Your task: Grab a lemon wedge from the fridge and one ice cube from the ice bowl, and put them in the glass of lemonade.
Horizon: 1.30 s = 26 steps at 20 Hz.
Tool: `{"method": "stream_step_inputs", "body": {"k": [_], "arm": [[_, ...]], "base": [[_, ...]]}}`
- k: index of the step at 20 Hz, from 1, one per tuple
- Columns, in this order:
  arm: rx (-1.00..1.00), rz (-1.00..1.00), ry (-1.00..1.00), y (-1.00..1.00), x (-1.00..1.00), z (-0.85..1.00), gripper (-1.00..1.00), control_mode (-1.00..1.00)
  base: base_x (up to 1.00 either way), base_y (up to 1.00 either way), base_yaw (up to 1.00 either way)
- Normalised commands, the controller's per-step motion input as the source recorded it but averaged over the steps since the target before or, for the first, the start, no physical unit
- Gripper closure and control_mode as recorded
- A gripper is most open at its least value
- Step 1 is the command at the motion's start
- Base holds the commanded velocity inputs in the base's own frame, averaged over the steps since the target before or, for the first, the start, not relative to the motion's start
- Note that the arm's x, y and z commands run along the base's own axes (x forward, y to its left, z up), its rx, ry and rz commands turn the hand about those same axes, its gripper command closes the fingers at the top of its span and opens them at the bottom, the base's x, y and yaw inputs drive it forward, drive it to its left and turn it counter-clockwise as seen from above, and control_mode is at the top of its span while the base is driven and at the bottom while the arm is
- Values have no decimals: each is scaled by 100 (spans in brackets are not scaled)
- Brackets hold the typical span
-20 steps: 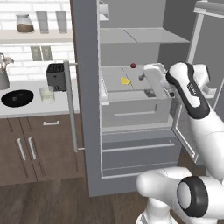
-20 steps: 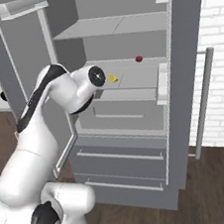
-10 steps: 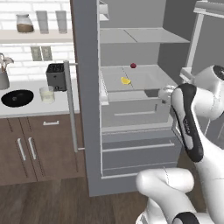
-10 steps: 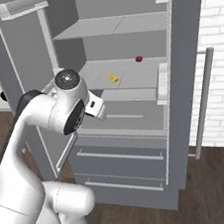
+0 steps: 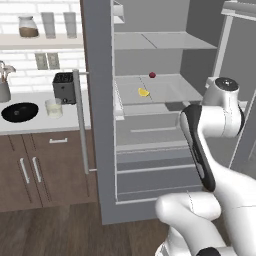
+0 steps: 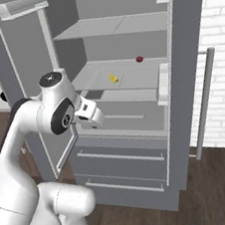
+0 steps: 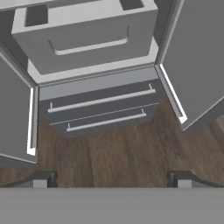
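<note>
The fridge (image 5: 98,150) stands with both doors open. On its middle shelf lies the yellow lemon wedge (image 5: 143,92) (image 6: 113,78). My gripper (image 6: 99,120) hangs open and empty in front of the fridge, below and nearer than that shelf, pointing down. In the hand view its fingertips (image 7: 43,179) stand wide apart, the gripper (image 7: 112,180) looking down on the fridge drawers (image 7: 100,100) and the wood floor. The glass of lemonade (image 5: 53,108) and the black ice bowl (image 5: 19,112) sit on the counter to the left. The ice cube is too small to make out.
A small dark red ball (image 5: 152,75) (image 6: 139,59) sits behind the wedge on the same shelf. A black toaster (image 5: 64,86) and a grey utensil cup (image 5: 4,90) stand on the counter. The open doors (image 6: 28,70) (image 6: 190,74) flank the arm on both sides.
The arm has pulled back from the middle shelf; the hand has dropped and turned downward in front of the fridge. The jaws stayed open. The wedge has not moved.
</note>
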Motion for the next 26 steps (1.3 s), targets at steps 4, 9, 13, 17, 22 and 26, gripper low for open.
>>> {"method": "stream_step_inputs", "body": {"k": [4,9,13,17,22,26], "arm": [[0,0,-4,-5,0,0,-100,-100],[0,0,-11,-3,4,4,-100,-100],[0,0,0,0,7,0,-100,-100],[0,0,0,0,11,0,-100,100],[0,0,0,0,0,0,-100,100],[0,0,0,0,0,0,-100,100]], "base": [[0,0,0],[0,0,0],[0,0,0],[17,3,0],[64,2,0],[65,0,0]]}}
